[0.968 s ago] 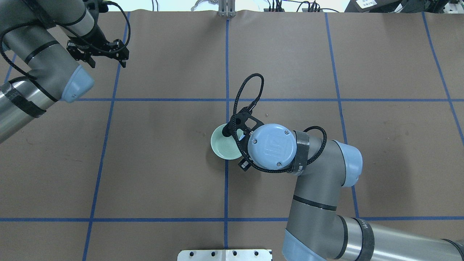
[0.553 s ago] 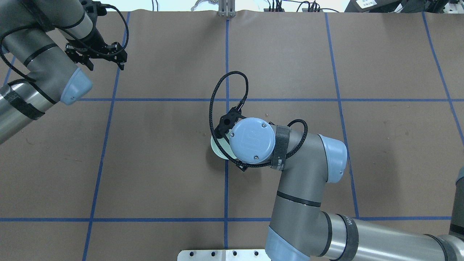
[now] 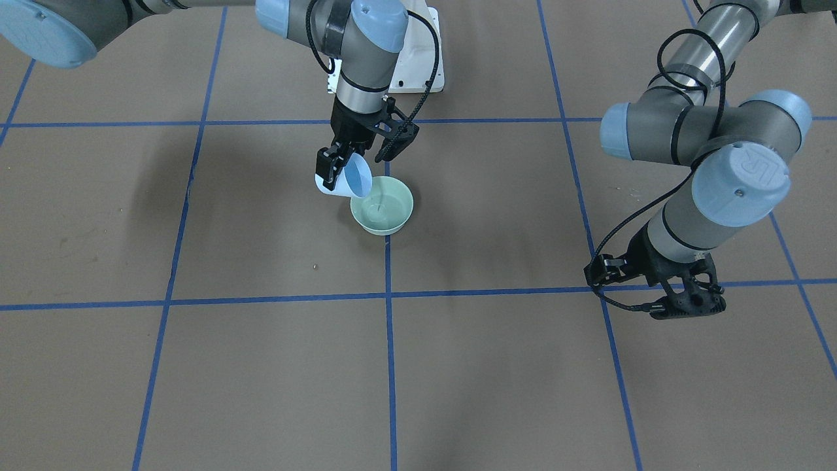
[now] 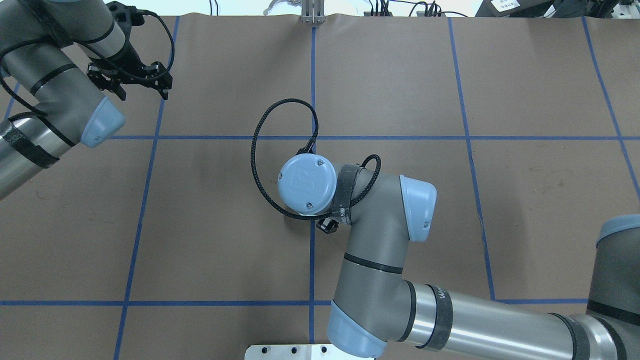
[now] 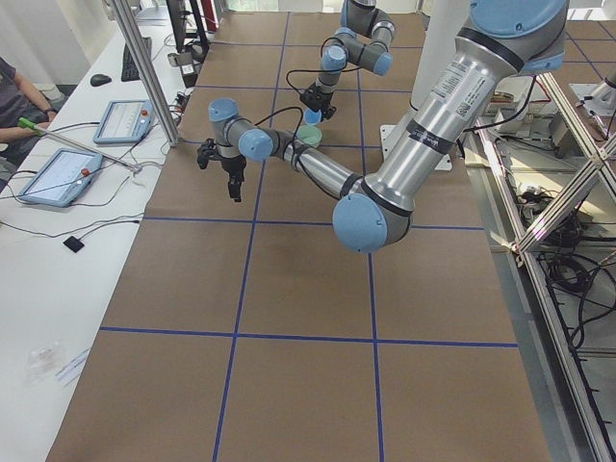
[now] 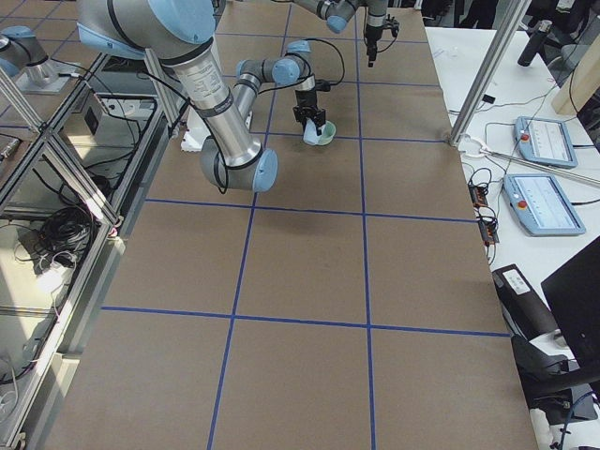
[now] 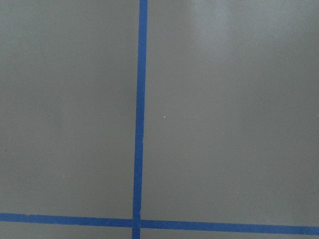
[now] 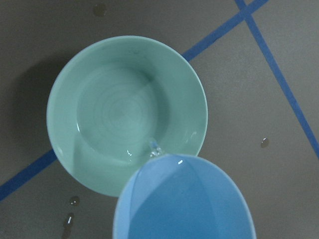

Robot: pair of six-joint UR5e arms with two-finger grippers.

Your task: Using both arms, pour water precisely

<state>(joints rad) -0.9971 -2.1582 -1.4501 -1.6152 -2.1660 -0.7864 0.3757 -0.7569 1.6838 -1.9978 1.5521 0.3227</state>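
Observation:
My right gripper (image 3: 348,162) is shut on a light blue cup (image 3: 345,178) and holds it tilted over a pale green bowl (image 3: 382,206) on the centre blue line. A thin stream of water (image 8: 155,147) runs from the cup's lip (image 8: 164,160) into the bowl (image 8: 124,112); it also shows in the front view (image 3: 378,197). In the overhead view the right arm's wrist (image 4: 306,184) hides cup and bowl. My left gripper (image 4: 134,86) is open and empty, hovering far off at the table's far left, seen at the right in the front view (image 3: 680,302).
Brown paper with blue tape lines (image 7: 139,124) covers the table. Small water drops (image 8: 73,200) lie on the paper beside the bowl. The white pedestal (image 3: 422,69) stands behind the bowl. An operator (image 5: 14,96) and tablets sit past the far table edge.
The right wrist has swung left over the bowl, now hiding it in the overhead view. The left gripper has drifted slightly back and to the left, still open.

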